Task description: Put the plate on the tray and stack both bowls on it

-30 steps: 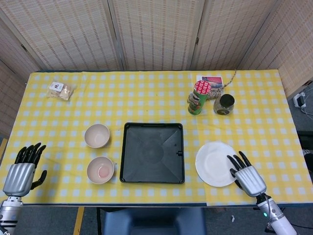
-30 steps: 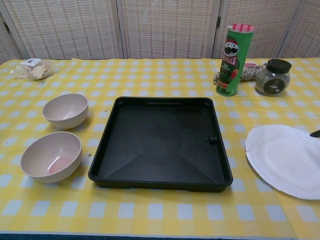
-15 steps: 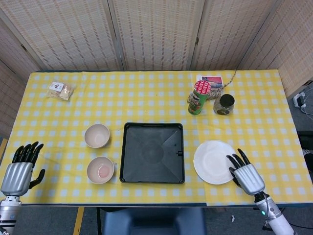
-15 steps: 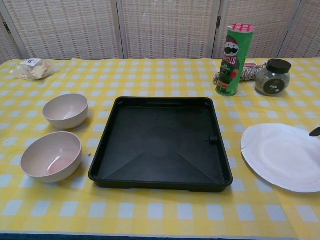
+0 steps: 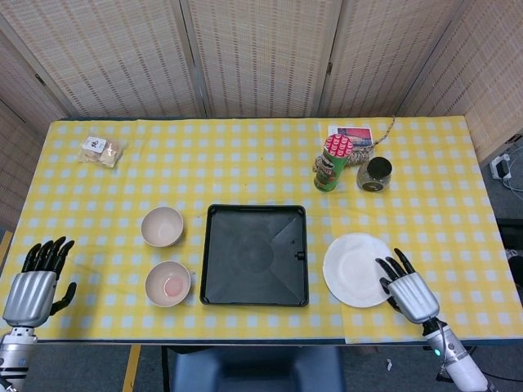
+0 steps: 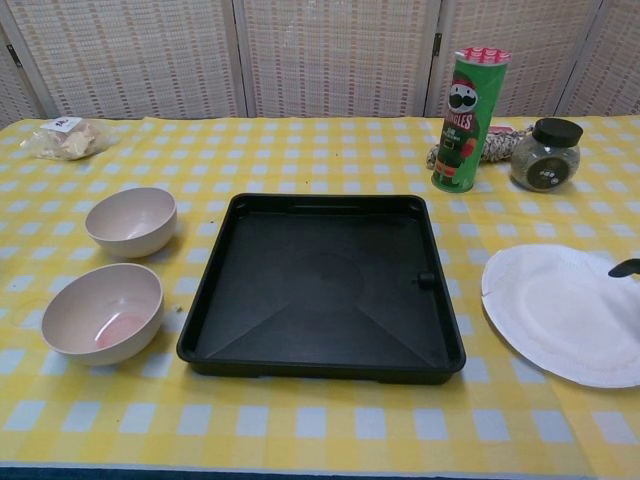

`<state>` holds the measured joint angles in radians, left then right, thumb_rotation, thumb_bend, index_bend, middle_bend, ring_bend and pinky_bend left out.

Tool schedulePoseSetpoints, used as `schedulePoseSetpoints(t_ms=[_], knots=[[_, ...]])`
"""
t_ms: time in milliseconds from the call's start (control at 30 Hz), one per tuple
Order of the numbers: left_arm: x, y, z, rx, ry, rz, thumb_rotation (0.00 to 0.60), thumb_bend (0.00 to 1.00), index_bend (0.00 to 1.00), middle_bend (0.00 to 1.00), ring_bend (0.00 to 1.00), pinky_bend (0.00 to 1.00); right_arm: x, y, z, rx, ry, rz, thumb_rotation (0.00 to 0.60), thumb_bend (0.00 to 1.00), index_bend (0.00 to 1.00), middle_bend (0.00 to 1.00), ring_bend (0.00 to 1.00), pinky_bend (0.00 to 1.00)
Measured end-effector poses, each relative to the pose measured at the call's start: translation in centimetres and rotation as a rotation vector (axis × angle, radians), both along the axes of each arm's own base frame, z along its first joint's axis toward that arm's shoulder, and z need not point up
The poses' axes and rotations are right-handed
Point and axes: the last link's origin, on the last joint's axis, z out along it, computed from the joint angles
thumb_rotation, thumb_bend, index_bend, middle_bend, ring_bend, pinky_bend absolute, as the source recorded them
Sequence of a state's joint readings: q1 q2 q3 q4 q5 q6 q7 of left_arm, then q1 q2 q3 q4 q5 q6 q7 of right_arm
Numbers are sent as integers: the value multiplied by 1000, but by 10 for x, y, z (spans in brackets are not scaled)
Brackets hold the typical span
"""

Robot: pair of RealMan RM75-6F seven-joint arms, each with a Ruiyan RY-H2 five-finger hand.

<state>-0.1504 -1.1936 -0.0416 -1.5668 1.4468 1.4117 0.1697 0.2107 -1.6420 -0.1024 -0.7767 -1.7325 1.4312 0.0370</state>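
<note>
Right now my right robot hand (image 5: 406, 289) lies at the near right edge of the table (image 5: 245, 155), fingers spread, their tips resting on the right rim of the white plate (image 5: 355, 269); it grips nothing that I can see. From the chest view only a dark fingertip shows at the plate's far right edge. The plate sits flat on the yellow checked cloth, just right of the black tray (image 5: 255, 255) and not touching it. The tray lies in the middle of the table with nothing in it. To its left are the two bowls, apart from each other: the nearer bowl (image 5: 168, 283), with a pinkish smear inside, and the farther bowl (image 5: 162, 226), both upright on the cloth beside the tray's left edge. My left robot hand (image 5: 33, 286) is over the near left corner of the table, fingers extended and slightly apart, holding nothing, well apart from the bowls. Toward the far right stand a green crisp can (image 5: 333, 163) and a dark-lidded jar (image 5: 374, 174), with a coil of rope (image 6: 492, 145) between and behind them. A small bag (image 5: 101, 150) lies at the far left.
</note>
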Motion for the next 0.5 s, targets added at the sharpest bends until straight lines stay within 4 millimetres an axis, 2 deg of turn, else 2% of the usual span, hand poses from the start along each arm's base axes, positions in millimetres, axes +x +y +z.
schedulePoseSetpoints(t_ms=[100,233,500], knots=[[0,0,1,3,0,0,600,464,0,80,46,34,0,-1,-1,10,1,-8,600,369,528,139,146,0],[0,0,1,7,-1,-1,600,464,0,81,46,33,-1,-1,-3,14,9,-15,600,368,530,148,147,0],[0,-1,3,21,3,-5,600,463,0,80,47,34,2,-1,-6,10,2,-11,600,406,667,217,173,1]])
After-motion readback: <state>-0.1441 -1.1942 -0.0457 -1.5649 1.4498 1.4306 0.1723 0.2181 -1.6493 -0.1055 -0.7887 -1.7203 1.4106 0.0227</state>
